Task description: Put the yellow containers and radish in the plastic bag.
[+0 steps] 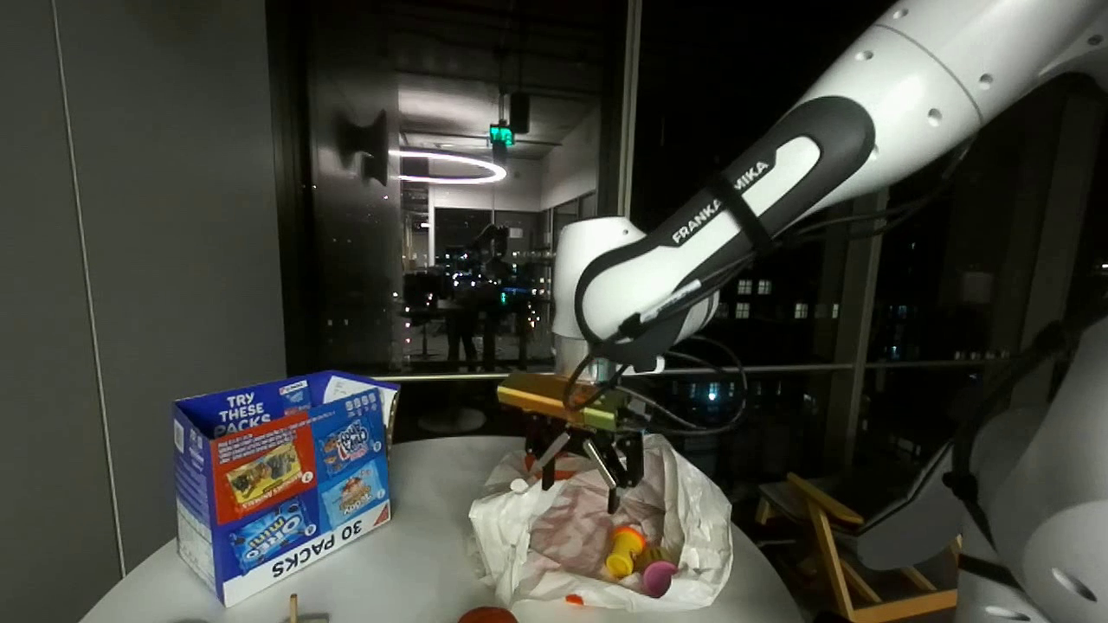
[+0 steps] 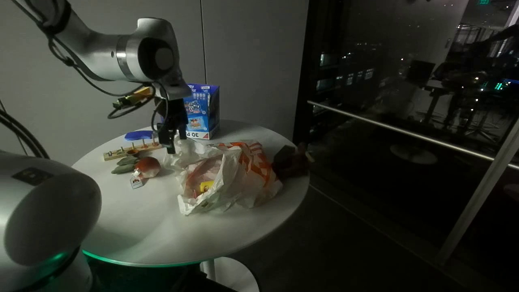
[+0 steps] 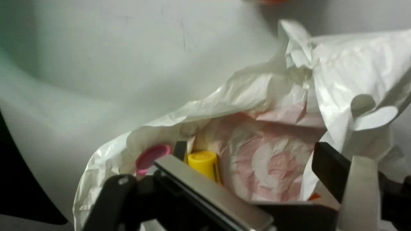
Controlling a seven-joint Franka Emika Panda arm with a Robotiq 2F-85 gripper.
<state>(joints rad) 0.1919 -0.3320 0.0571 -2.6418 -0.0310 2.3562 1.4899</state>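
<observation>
A white plastic bag [image 1: 511, 554] lies open on the round table; it also shows in an exterior view [image 2: 251, 190] and the wrist view [image 3: 244, 93]. Inside it is a yellow container with an orange end [image 1: 623, 554], also in an exterior view [image 2: 206, 186] and the wrist view [image 3: 203, 162]. Beside it lies a container with a pink lid [image 1: 660, 578], lid also in the wrist view [image 3: 152, 158]. A red-and-white radish with green leaves [image 2: 148, 167] lies on the table outside the bag. My gripper [image 1: 580, 491] is open and empty above the bag's mouth [image 3: 253, 155].
A blue snack box [image 1: 286, 484] stands beyond the bag. A wooden peg strip [image 2: 131, 150], a blue piece [image 2: 138, 135] and a small white tag or box [image 2: 136, 182] are near the radish. A dark object [image 2: 290, 160] sits by the table edge.
</observation>
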